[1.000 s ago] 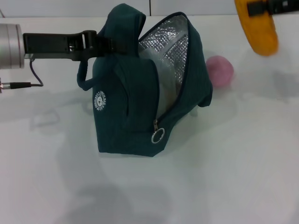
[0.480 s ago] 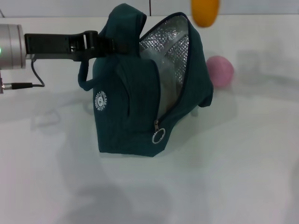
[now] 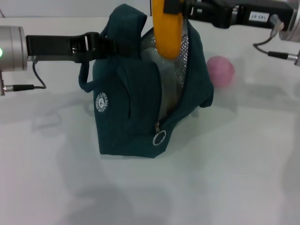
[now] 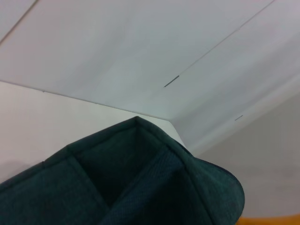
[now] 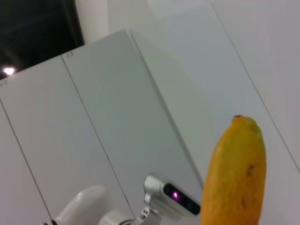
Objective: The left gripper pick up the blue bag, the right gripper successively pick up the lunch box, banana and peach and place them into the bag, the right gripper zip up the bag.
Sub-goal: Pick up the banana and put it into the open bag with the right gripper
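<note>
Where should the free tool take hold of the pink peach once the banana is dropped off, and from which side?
Probably across the peach's round middle, from above: it sits alone on the table, behind the blue bag, on the right tool's side, with nothing over it. Any pair of opposite sides should do.

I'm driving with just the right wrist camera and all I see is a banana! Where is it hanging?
Observer: The banana hangs upright over the open mouth of the blue bag, held by the right gripper.
Operator: Who holds the bag open?
Observer: The left gripper grips the bag's top by a handle.
Operator: Where's the peach?
Observer: The pink peach sits on the white table, behind the bag on the robot's right.
</note>
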Action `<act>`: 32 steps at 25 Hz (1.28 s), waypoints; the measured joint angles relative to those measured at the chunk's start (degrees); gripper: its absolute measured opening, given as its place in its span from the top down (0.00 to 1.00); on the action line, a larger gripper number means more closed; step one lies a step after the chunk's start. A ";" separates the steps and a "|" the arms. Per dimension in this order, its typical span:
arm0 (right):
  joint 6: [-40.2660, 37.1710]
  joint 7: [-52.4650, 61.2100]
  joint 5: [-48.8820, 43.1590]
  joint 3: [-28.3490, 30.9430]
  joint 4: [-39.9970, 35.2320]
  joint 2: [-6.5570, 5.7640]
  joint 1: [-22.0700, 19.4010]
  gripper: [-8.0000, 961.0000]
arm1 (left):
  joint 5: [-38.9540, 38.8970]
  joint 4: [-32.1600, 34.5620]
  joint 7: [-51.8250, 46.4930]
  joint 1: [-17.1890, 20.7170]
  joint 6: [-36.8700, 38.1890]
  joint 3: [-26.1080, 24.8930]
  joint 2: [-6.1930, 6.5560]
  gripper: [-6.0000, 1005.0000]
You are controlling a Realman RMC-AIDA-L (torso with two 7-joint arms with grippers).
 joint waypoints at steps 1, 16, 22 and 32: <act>0.38 -0.22 0.02 -0.67 0.26 0.07 -0.26 0.56 | 0.00 -0.32 0.21 0.01 0.00 0.00 0.00 0.95; 0.56 -0.56 0.20 -2.45 3.99 0.19 -3.29 0.56 | -1.16 -3.19 2.13 -0.19 0.01 -1.32 0.51 0.95; 0.54 -1.99 0.18 -2.53 6.04 0.22 -3.54 0.56 | -1.18 -3.19 2.15 -0.21 0.01 -1.39 0.54 0.95; 1.86 -3.81 0.26 -2.43 8.15 0.40 -3.88 0.56 | -1.24 -3.14 2.15 -0.44 0.01 -1.41 0.54 0.95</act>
